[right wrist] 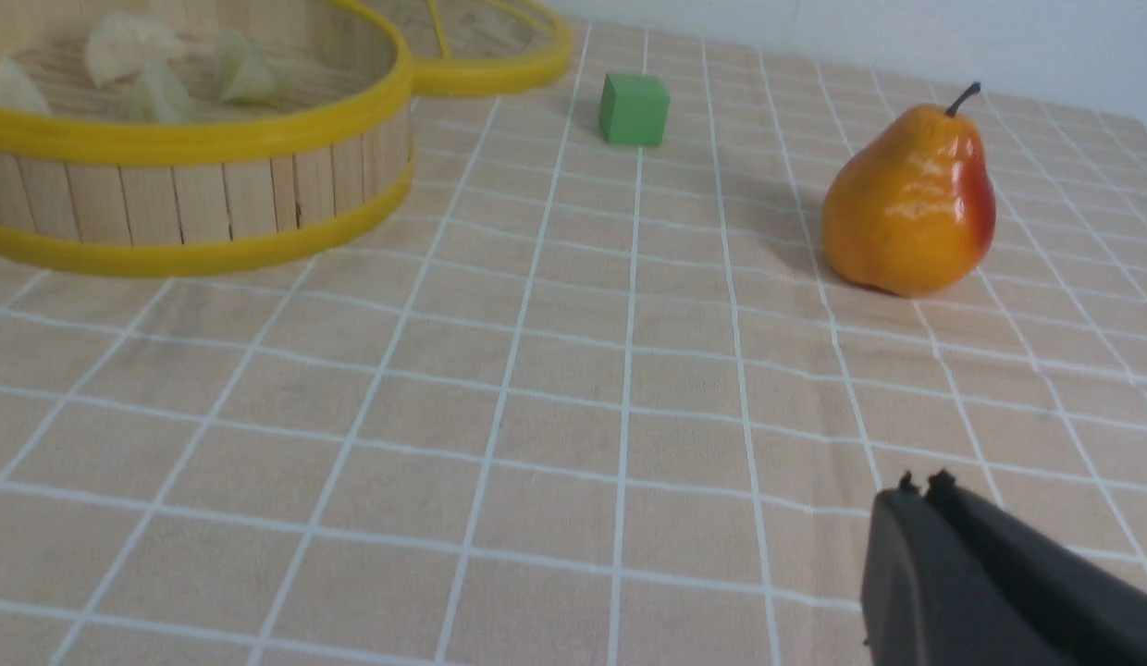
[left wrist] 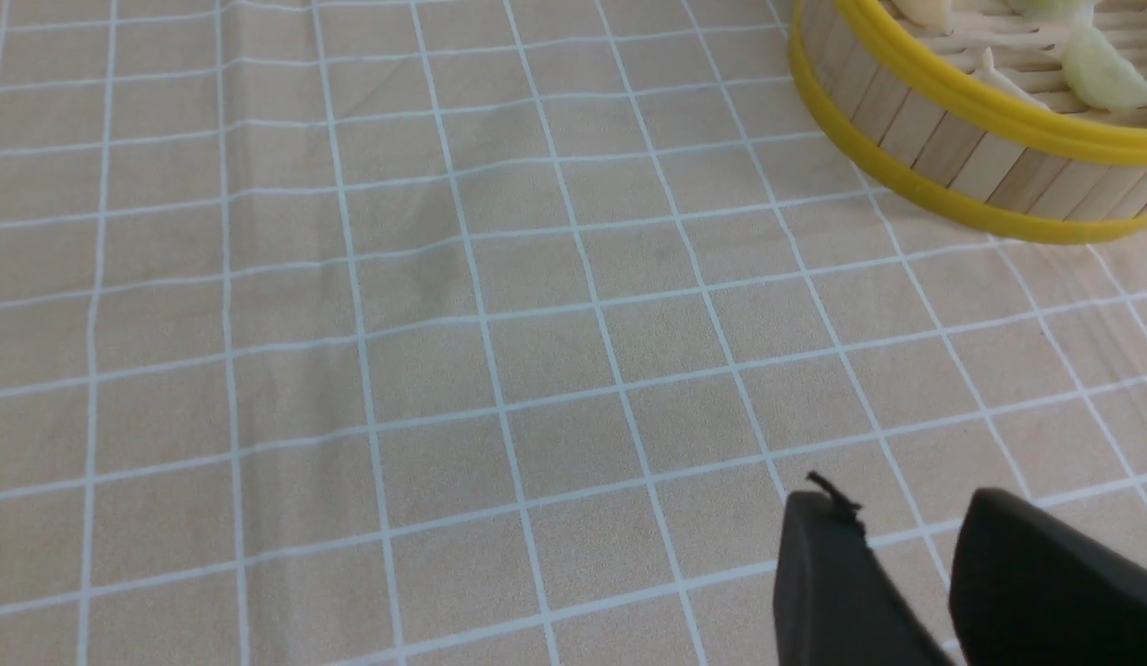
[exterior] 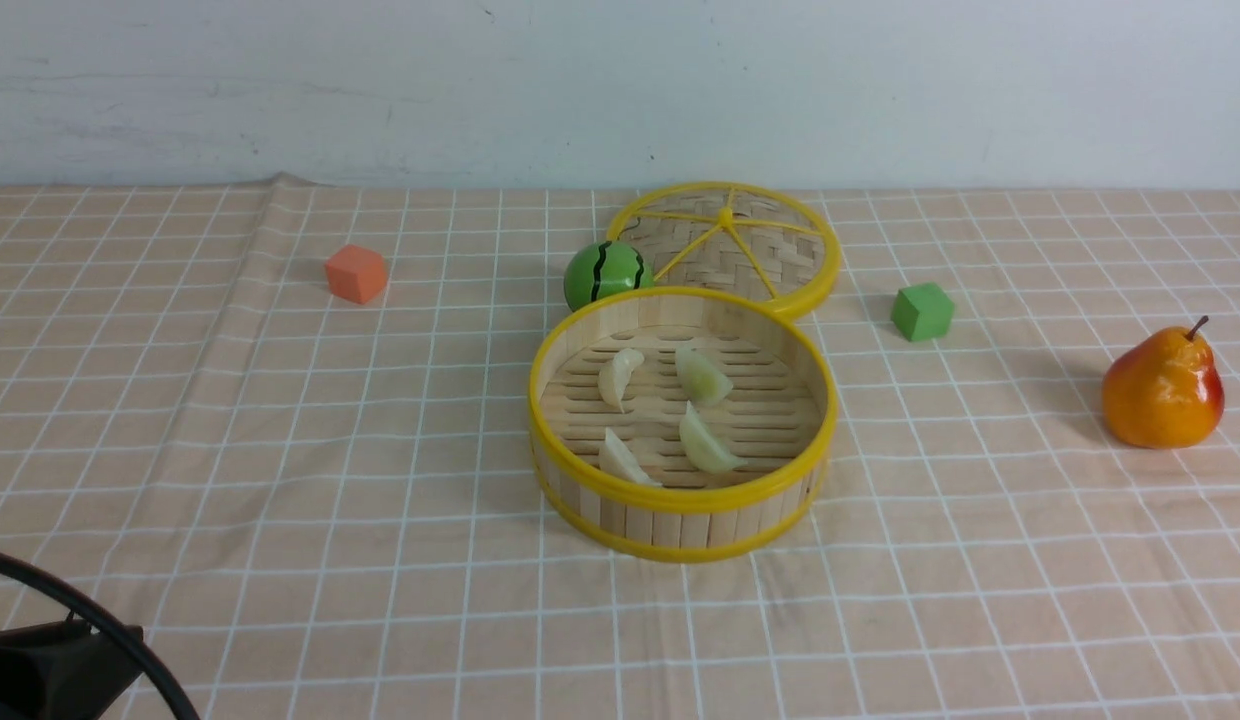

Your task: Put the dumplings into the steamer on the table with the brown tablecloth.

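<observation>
Basically, all four look already placed.
table (exterior: 180, 480): covered in brown tablecloth (exterior: 980, 600), checked, a bit wrinkled toward the left edge.
steamer (exterior: 680, 500): mid-table, upright, open; its lid (exterior: 770, 290) lies flat just behind it, toward the far edge.
pear (exterior: 1163, 388): near the right edge.
melon ball (exterior: 604, 273): green striped, just behind the steamer's far-left rim.
cubes: orange cube (exterior: 357, 273) far left; green cube (exterior: 922, 311) right of the lid.
dumplings (exterior: 708, 443): four, all on the steamer's slatted floor, apart from each other; none on the cloth.
handling guess: small, light, probably smooth plastic, so slippery; pinch across the plump middle, not the thin pleated edge.
left gripper (left wrist: 906, 555): near the table's near-left corner, fingers (left wrist: 832, 573) slightly spread, holding nothing.
right gripper (right wrist: 920, 490): over the near-right part of the cloth, fingers (right wrist: 999, 555) pressed together, empty.
</observation>
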`<action>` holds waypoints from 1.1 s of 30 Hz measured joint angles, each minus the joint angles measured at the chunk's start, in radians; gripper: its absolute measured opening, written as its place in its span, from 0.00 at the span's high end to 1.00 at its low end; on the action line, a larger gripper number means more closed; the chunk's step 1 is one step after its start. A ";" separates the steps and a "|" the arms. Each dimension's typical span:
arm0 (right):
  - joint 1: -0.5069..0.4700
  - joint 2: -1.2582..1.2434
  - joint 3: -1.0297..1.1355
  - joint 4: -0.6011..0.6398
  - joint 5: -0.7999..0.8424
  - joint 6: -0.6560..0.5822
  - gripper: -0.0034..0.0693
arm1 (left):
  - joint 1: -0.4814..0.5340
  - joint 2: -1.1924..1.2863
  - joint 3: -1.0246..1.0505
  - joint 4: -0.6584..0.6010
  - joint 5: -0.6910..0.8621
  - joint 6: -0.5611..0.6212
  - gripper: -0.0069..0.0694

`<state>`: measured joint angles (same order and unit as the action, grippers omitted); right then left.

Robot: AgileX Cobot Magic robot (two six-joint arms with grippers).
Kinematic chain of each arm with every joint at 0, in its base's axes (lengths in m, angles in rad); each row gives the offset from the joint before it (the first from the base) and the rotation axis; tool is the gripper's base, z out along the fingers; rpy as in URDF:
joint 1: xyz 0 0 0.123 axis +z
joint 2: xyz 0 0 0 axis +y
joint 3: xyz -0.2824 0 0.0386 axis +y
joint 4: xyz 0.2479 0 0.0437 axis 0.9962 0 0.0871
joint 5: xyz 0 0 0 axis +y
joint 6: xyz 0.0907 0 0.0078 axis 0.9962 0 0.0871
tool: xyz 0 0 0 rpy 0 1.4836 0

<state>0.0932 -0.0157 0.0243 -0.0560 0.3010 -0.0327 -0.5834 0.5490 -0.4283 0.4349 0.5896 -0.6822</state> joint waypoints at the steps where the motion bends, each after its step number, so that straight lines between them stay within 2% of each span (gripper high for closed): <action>1: 0.000 0.000 0.000 -0.001 0.014 0.000 0.96 | 0.000 0.000 0.000 0.000 0.000 0.000 0.64; 8: 0.000 0.000 -0.009 -0.003 0.091 0.000 0.95 | 0.000 0.000 0.000 0.002 0.000 0.000 0.63; 31: 0.000 0.000 -0.010 -0.006 0.097 0.000 0.95 | 0.000 -0.011 0.005 0.003 0.000 0.000 0.62; 33: 0.000 0.000 -0.010 -0.006 0.097 0.000 0.94 | 0.000 -0.055 0.022 0.015 0.047 0.000 0.62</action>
<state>0.0932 -0.0157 0.0140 -0.0621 0.3984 -0.0327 -0.5834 0.4939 -0.4061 0.4502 0.6370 -0.6822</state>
